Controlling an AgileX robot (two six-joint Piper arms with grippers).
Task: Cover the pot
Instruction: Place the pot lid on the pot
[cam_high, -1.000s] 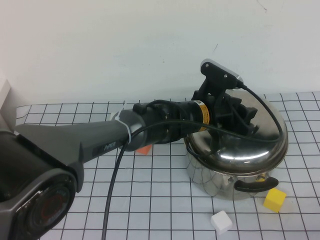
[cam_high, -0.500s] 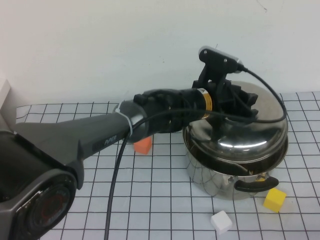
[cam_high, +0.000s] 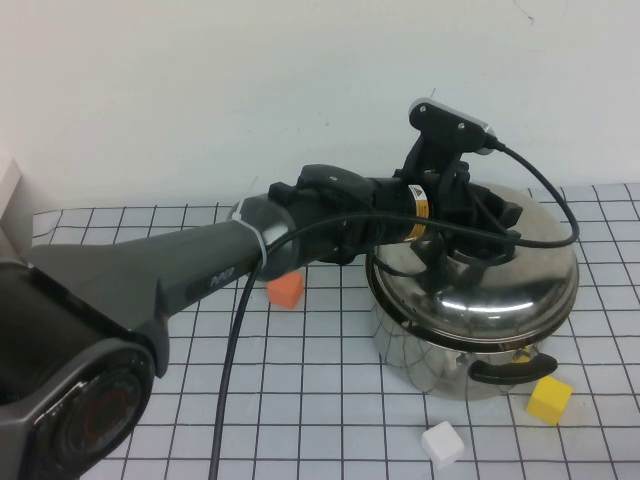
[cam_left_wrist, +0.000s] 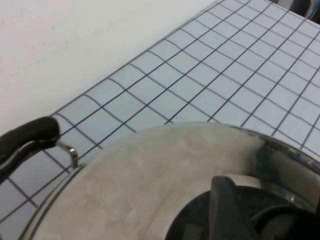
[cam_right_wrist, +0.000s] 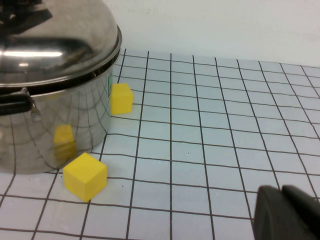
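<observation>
**Steel lid sitting on the pot, left arm reaching over it**

A table (cam_high: 300, 400) covered in a white sheet with a black grid is filling the lower part of the high view, with a plain pale wall behind it.

The left arm (cam_high: 200, 275), dark grey and thick, is stretching from the near left corner toward the right side of the table, a black cable trailing along it.

The pot (cam_high: 440, 355), large and shiny with black side handles, is standing on the right half of the table. A domed steel lid (cam_high: 500, 285) is resting on its rim and covering it.

The left pincer (cam_high: 462, 232) is right over the top of the lid, around its black knob (cam_left_wrist: 220, 210). Its fingers are clenched on the knob.

The right pincer (cam_right_wrist: 285, 215) is showing only as a dark tip in its own wrist view, low over the table and well apart from the pot; it is shut and empty.

Small blocks are lying around the pot: an orange one (cam_high: 286, 288) just to its left, a yellow one (cam_high: 549, 398) near its front handle, another yellow one (cam_right_wrist: 121, 98) touching or nearly touching its wall, and a white one (cam_high: 442, 444) in front.
</observation>
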